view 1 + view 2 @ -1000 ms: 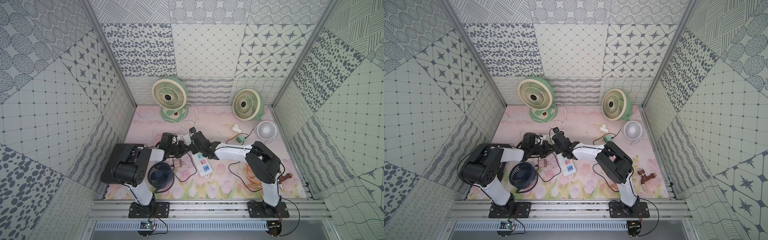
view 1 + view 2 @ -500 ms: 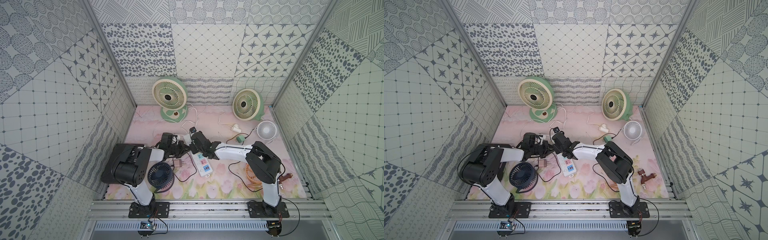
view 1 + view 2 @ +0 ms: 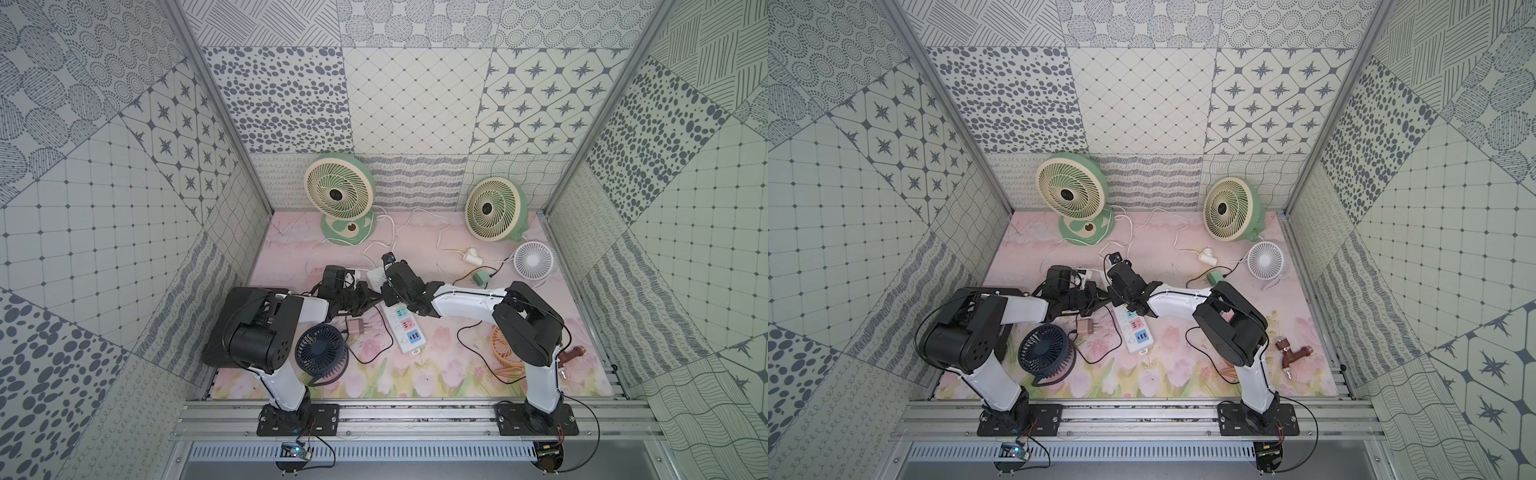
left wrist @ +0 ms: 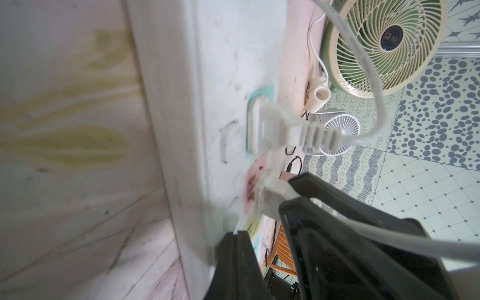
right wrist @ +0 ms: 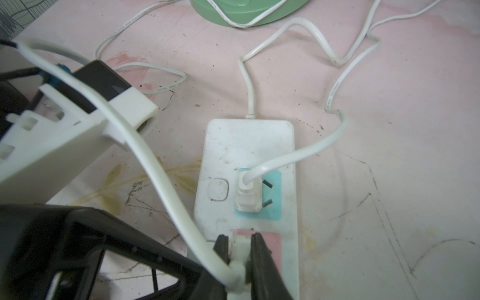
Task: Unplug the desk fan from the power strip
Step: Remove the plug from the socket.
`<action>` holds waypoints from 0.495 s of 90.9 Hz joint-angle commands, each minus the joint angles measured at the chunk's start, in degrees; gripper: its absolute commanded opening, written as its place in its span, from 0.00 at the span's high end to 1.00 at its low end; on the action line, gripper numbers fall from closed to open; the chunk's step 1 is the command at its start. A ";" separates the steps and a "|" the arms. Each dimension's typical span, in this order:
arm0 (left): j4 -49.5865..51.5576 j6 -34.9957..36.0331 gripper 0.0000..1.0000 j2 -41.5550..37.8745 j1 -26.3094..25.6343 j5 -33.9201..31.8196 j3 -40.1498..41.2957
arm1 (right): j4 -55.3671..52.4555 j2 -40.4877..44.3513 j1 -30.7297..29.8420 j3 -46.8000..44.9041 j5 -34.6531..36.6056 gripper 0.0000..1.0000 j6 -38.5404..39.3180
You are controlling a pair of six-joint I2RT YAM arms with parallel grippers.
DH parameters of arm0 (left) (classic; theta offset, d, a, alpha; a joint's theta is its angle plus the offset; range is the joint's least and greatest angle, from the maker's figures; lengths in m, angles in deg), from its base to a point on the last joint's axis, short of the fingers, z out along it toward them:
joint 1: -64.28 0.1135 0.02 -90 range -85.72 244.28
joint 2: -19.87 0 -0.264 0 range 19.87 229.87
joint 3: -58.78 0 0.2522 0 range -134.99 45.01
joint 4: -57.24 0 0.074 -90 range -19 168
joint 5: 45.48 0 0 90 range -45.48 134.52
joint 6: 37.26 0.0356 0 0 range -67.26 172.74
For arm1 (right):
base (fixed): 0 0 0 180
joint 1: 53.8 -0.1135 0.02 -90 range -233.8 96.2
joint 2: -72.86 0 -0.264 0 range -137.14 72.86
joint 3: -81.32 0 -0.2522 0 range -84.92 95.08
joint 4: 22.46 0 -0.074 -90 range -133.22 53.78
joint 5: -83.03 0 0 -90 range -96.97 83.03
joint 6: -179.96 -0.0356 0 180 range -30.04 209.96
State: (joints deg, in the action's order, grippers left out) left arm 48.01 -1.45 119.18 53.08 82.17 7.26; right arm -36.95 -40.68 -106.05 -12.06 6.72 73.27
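At pink socket [image 5: 272,241], right pincer [image 5: 239,241] pinches plug [image 5: 239,253]; left pincer [image 4: 235,241] pressed together, bearing on power strip [image 5: 249,140]. Pull straight out.

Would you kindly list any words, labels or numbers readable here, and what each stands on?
Nothing can be read clearly.
Green fan hub badge: pale marks, too blurred.
White cord: printed lettering, too small.
Power strip: no lettering seen.

Power strip [image 3: 405,328] mid-mat, plug [image 5: 248,193] in rearmost socket; stand fan [image 3: 338,193] behind-left, second fan [image 3: 492,208] behind-right, small fan [image 3: 321,351] front-left.
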 commanded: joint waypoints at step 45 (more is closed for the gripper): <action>6.73 1.39 1.00 -1.04 0.11 -4.98 0.87 | 2.67 5.76 3.78 -0.74 -4.40 1.00 0.24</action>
State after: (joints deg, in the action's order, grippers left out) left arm 48.04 -1.43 119.03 53.08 82.10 7.28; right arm -36.05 -38.80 -103.18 -13.70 1.98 72.20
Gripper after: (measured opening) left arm 0.065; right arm 0.170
